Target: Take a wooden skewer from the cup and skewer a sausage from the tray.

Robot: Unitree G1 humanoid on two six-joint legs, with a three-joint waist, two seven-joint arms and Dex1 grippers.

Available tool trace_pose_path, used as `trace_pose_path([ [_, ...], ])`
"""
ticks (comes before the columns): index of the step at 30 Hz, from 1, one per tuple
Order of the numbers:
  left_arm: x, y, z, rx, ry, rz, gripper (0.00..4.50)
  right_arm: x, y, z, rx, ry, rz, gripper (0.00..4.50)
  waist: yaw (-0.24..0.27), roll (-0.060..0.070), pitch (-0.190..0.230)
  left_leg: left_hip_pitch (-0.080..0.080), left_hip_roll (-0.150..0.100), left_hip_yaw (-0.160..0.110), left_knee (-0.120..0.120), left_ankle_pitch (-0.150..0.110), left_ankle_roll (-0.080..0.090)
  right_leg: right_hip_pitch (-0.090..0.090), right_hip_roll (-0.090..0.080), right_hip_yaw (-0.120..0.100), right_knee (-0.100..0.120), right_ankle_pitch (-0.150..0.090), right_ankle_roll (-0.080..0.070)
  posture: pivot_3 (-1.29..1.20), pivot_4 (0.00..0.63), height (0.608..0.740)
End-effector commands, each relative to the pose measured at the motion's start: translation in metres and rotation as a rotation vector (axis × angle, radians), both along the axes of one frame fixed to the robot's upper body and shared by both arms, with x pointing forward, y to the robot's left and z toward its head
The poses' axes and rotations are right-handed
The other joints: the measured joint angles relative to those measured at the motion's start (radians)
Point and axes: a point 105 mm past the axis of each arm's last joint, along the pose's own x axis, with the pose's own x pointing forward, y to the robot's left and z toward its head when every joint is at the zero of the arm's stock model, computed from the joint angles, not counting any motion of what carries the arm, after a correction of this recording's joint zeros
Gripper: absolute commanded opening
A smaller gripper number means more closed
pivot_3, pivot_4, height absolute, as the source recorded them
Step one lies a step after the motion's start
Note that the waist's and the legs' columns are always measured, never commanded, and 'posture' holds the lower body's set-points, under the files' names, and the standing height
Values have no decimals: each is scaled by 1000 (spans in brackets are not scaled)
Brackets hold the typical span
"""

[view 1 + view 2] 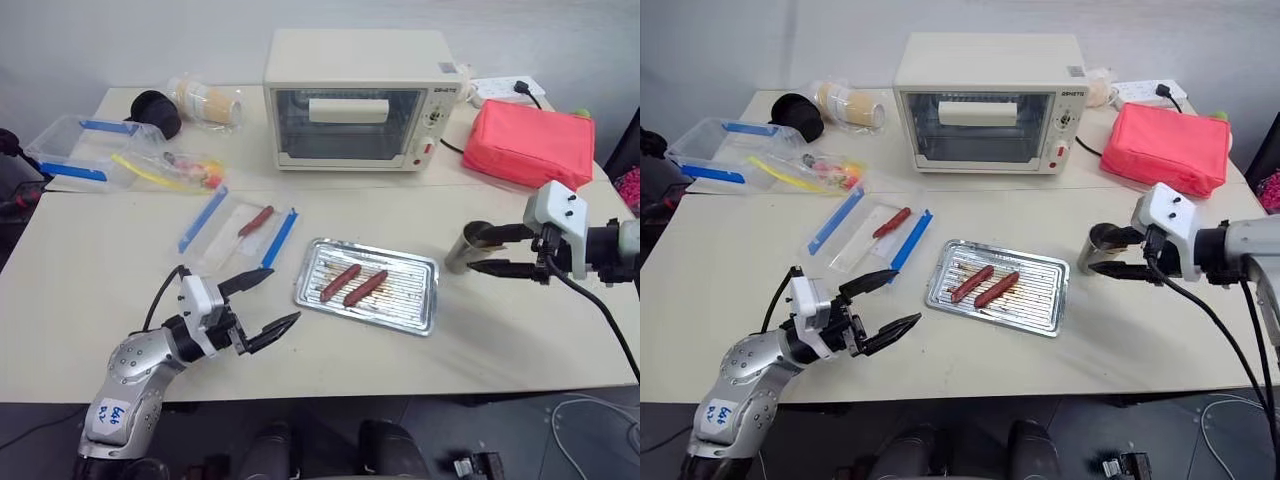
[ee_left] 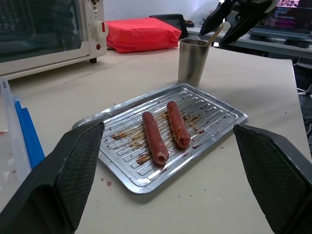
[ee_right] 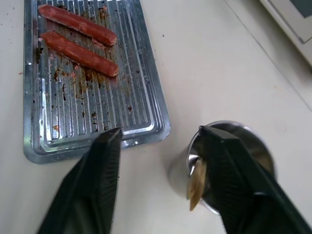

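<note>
1 tray (image 1: 415,303) mid-table w/ brown grease streaks, 2 sausages on it side by side, slanted: sausage (image 1: 340,282) on the robot's left, 2nd sausage (image 1: 366,288) just beside it, not touching. 1 steel cup (image 1: 462,250) stands upright to the robot's right of the tray, near but apart. 1 wooden skewer (image 2: 216,33) pokes out of the cup, leaning on the rim; its flat pale end shows in the right wrist view. R gripper (image 1: 490,250) is at the cup rim, fingers partly apart, one finger over the cup mouth, the other outside the wall; can't tell if it's got hold of the skewer. L gripper (image 1: 266,303) hovers over the table near the tray's left end, jaws wide apart, nothing in them. Behind: 1 toaster oven (image 1: 360,98), 1 red pouch (image 1: 528,141), 1 black round container (image 1: 156,112). 1 clear plastic box w/ blue edges stands by the tray, 1 small red sausage inside.
</note>
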Motion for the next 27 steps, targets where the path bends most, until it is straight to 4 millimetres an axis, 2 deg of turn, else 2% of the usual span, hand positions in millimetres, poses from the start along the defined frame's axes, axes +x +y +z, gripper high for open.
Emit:
trace_pose_path([
  [1,-2,0,7,-3,-41,5,4500,-3,0,13,-58,-36,23,1295,0,0,0,0,0,0,0,0,0,0,0,0,0,0,0,0,150,740],
  [3,-2,0,7,-4,-40,6,4500,-4,2,14,-77,-40,33,650,2,0,0,0,0,0,0,0,0,0,0,0,0,0,0,0,150,740],
  [17,0,-1,7,-7,-42,6,4500,3,-7,16,-183,-69,42,650,0,0,0,0,0,0,0,0,0,0,0,0,-1,0,0,0,150,740],
  [20,0,-1,7,-7,-43,7,4500,4,-7,15,-191,-67,50,78,0,0,0,0,0,0,0,0,0,0,0,0,-1,0,0,0,150,740],
  [21,0,0,7,-7,-43,7,4500,4,-7,15,-193,-68,50,11,-1,0,0,0,0,0,0,0,0,0,0,0,-1,0,0,0,150,740],
  [27,1,0,7,-8,-45,10,4500,8,-6,26,-177,-98,47,11,-1,-1,0,0,0,0,0,0,0,0,-1,0,-1,0,0,0,150,740],
])
